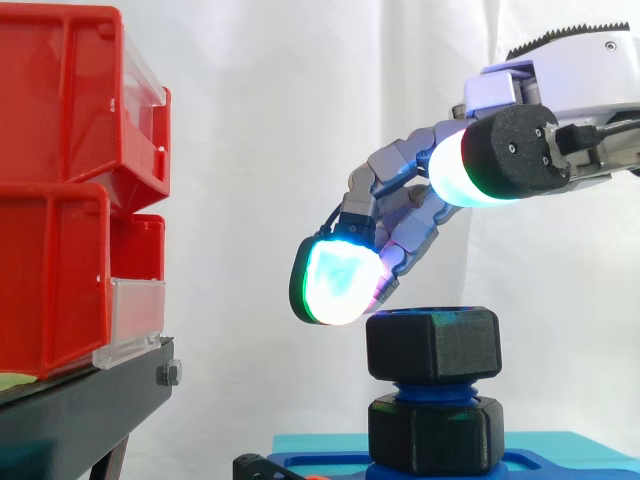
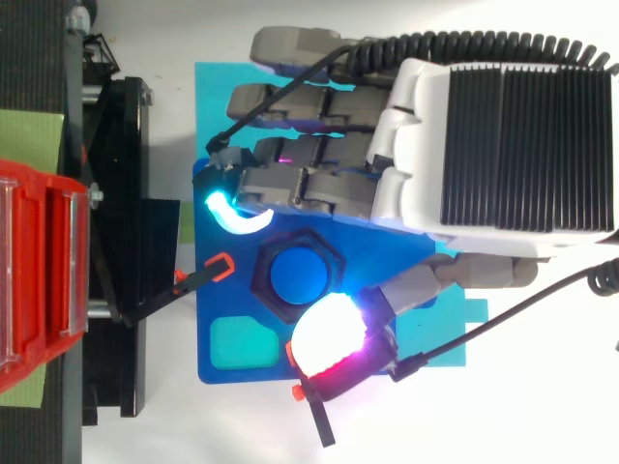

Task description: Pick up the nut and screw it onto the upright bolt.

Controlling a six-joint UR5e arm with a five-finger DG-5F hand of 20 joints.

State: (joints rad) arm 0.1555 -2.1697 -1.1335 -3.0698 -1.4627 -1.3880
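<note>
Red bins [image 1: 70, 180] on a black stand [image 1: 90, 400] fill the left, while the black nut [image 1: 432, 343] sits around the top of the upright blue bolt [image 2: 300, 274], set in from the left edge of the blue base [image 1: 320, 462] and above a second black nut [image 1: 435, 433]. The robot's hand [image 2: 416, 145], reaching in from the right, hangs over it with loosely bent fingers gripping nothing, one glowing fingertip [image 1: 340, 280] at the nut's upper corner and the thumb [image 2: 327, 338] raised to one side. The nut looks stiff, light and smooth-sided, so a pinch across two opposite flats seems the surest hold for turning it.
</note>
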